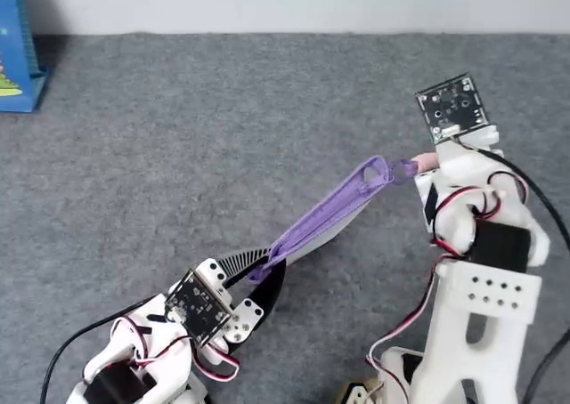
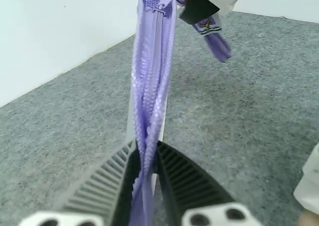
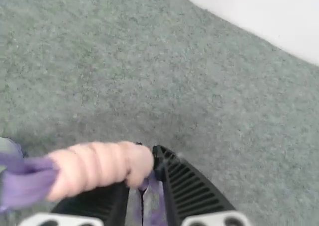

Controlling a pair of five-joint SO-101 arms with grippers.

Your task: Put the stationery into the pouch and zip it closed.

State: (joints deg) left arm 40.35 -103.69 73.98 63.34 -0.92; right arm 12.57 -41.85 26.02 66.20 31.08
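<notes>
A grey, felt-like table covering [image 1: 178, 137] spreads under both arms and meets a white wall at the far edge. The white right arm [image 1: 481, 270] stands at the right side. The left arm [image 1: 160, 342] is lower, at the near edge.

A slim lilac fabric pouch with a purple zip [image 1: 325, 213] is stretched between them, held up off the table and slanting from the near left up toward the far right. A blue cardboard box [image 1: 16, 57] stands at the far left corner, well apart from the pouch.

The left gripper [image 2: 144, 156] has its black ribbed jaws pressed together on the near end of the pouch, with the zip running between them. The right gripper [image 3: 144, 181] is clamped on purple material at the far end. Just beside its jaws lies a pink ribbed soft tab [image 3: 99, 166].

In the left wrist view the zip slider [image 2: 163, 4] sits at the far end, next to the right gripper, and a short purple strap [image 2: 217, 39] hangs below it.
</notes>
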